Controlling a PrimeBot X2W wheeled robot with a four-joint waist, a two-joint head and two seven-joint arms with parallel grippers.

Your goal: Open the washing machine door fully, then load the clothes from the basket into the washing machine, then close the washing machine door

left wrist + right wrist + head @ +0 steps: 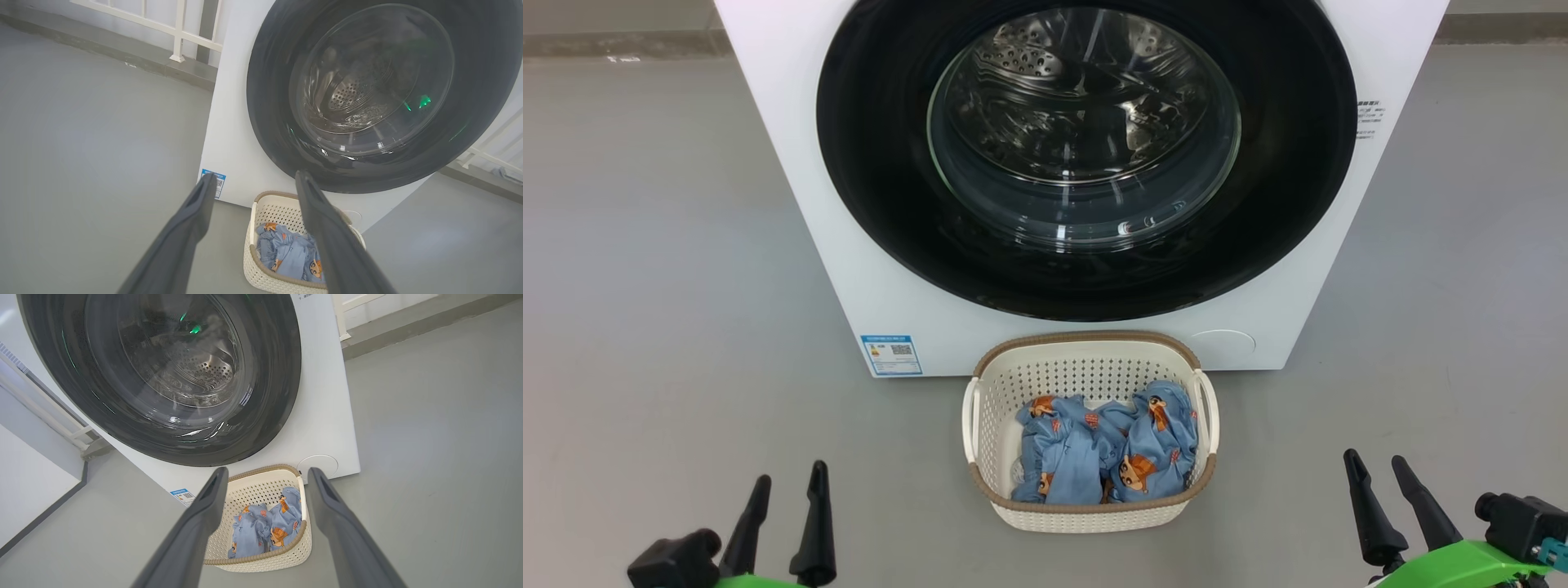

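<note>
The washing machine door (1086,155) is seen shut flat against the front of the washing machine (792,163), and the steel drum (1033,61) can be made out through its glass. The basket (1086,367) is set on the grey floor (645,286) just in front of the machine, below the door, and the clothes (1107,449) are heaped inside it. The left pincer (791,471) and the right pincer (1374,456) are held low and well apart on either side of the basket, each spread wide with nothing between its fingers.

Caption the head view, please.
Left gripper, right gripper open; light-blue clothes in cream perforated basket; round black door shut.
</note>
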